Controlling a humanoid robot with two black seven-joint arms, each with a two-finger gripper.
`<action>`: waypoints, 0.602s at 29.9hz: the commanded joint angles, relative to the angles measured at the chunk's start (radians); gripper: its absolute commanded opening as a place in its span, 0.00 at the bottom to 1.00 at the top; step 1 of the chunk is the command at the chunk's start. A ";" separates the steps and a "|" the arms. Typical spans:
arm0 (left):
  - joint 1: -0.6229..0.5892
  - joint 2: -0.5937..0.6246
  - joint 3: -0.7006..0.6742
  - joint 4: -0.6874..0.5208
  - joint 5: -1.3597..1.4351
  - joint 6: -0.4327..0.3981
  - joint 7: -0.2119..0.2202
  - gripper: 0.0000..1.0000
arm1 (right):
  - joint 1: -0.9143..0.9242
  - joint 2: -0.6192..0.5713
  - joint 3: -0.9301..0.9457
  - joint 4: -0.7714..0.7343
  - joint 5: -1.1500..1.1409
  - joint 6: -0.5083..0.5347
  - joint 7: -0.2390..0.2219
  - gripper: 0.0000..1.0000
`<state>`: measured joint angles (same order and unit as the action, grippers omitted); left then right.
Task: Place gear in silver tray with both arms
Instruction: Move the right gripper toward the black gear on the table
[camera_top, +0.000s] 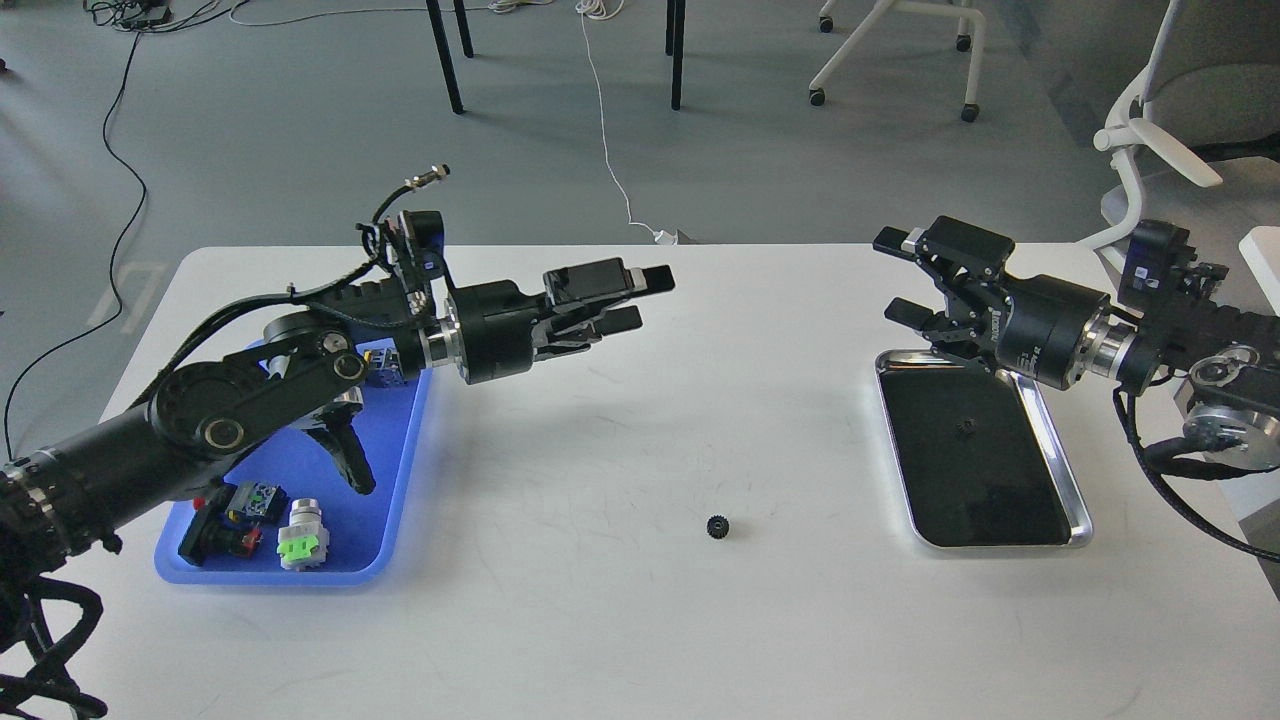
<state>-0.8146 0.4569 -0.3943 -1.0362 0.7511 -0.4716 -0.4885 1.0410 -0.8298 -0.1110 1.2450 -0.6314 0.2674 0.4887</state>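
Note:
A small black gear (717, 526) lies on the white table between the two trays, nearer the front. The silver tray (1060, 440) sits at the right; a second small gear (966, 426) lies on its dark floor. My left gripper (640, 298) is open and empty, raised above the table's middle left, pointing right, well behind and left of the loose gear. My right gripper (905, 276) is open and empty, hovering over the silver tray's far left corner.
A blue plastic tray (400, 470) at the left holds several small parts, such as a green-and-white one (302, 540). Chairs and table legs stand on the floor beyond the table's far edge.

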 joint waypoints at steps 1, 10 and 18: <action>0.087 0.051 -0.113 -0.024 -0.128 -0.006 0.000 0.98 | 0.010 -0.002 -0.039 0.004 -0.267 0.000 0.000 0.97; 0.242 0.051 -0.374 -0.038 -0.200 -0.002 0.000 0.98 | 0.250 0.156 -0.336 0.007 -0.567 -0.014 0.000 0.97; 0.250 0.055 -0.374 -0.067 -0.199 0.005 0.000 0.98 | 0.451 0.454 -0.590 -0.022 -0.573 -0.172 0.000 0.97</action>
<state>-0.5653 0.5128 -0.7698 -1.0926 0.5506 -0.4693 -0.4885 1.4397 -0.4734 -0.6184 1.2361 -1.2020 0.1358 0.4887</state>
